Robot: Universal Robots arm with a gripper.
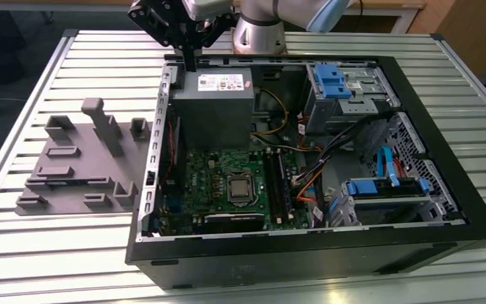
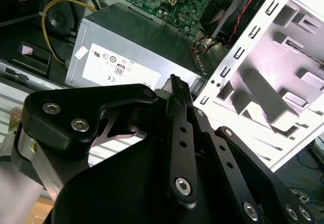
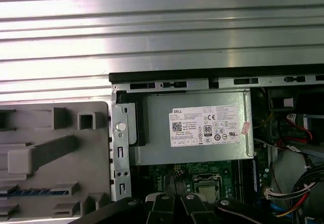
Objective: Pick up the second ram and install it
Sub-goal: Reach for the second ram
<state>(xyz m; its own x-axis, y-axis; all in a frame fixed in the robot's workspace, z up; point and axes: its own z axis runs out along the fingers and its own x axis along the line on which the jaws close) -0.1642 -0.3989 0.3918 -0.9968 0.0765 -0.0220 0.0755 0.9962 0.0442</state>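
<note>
Gripper (image 1: 190,66) over the case's (image 1: 479,209) rim by the arm's base, above the PSU (image 1: 212,107) — fingers (image 2: 178,112) pressed together, nothing seen pinched. Ram (image 3: 34,189), as I judge it, lies in a slot of the grey rack (image 1: 66,190), near the table's (image 1: 23,107) edge on the exterior view's left. Pickup wants spread fingers squared to the board's long faces. Rack posts crowd the slot, case wall just beside — open room above.
</note>
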